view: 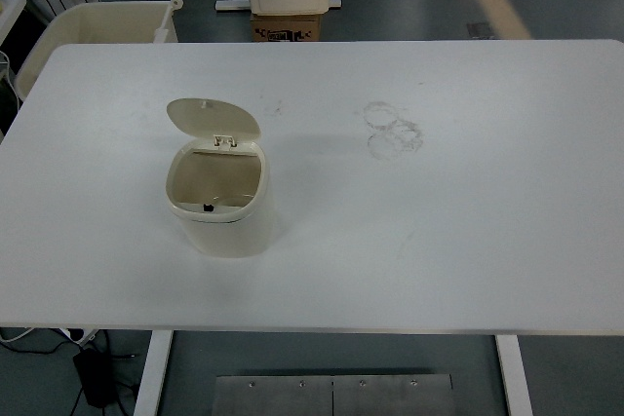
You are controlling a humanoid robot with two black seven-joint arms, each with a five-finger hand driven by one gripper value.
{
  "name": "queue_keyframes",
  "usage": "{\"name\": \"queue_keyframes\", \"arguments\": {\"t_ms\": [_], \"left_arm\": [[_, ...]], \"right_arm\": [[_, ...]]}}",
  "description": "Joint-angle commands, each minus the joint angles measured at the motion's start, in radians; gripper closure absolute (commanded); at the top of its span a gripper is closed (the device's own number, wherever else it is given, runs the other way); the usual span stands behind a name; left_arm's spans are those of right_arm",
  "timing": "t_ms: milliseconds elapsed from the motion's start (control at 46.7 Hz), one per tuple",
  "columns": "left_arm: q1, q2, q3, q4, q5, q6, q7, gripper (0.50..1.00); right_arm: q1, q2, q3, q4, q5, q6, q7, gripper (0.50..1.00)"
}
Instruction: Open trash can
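Standing on table: a cream trash can (220, 204) sits on the left half of the white table (468, 241), well in from every edge.
Lid: the lid (213, 118) is swung up and back on its hinge, standing behind the mouth on the far side; the can is already open.
Inside: the bin's cream inner walls show, with a small dark catch at the near rim; whether anything lies at the bottom I cannot tell.
Hands: neither robot hand nor arm shows anywhere, so I cannot tell how the fingers stand.
Open room, right: the whole right half of the tabletop is bare surface, marked only by faint ring stains (392, 130) near the middle, well apart from the can.
Open room, near: a wide strip of bare top lies between the can and the near table edge.
Open room, left: a wider band of top separates the can from the left edge.
Beyond far edge: a cream tub (93, 26) sits off the far left corner, and a cardboard box (287, 26) stands on the floor beyond the middle of the far edge.
Below near edge: white table legs and a grey metal plate (331, 395) show.
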Motion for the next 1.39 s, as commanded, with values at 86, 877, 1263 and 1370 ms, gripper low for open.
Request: {"name": "queue_keyframes", "arguments": {"t_ms": [86, 877, 1263, 1370], "left_arm": [[0.116, -0.047, -0.120, 0.080, -0.008, 0.001, -0.013, 0.500], [0.391, -0.165, -0.261, 0.208, -0.013, -0.007, -0.016, 0.500], [0.446, -0.182, -0.261, 0.208, -0.008, -0.004, -0.108, 0.500], [0.455, -0.183, -0.261, 0.208, -0.008, -0.004, -0.109, 0.500]], "right_arm": [[0.000, 0.000, 0.002, 0.000, 0.000, 0.001, -0.001, 0.509], [-0.003, 0.000, 0.000, 0.000, 0.000, -0.001, 0.000, 0.509], [-0.005, 0.000, 0.000, 0.000, 0.000, -0.001, 0.000, 0.509], [-0.003, 0.000, 0.000, 0.000, 0.000, -0.001, 0.000, 0.509]]}}
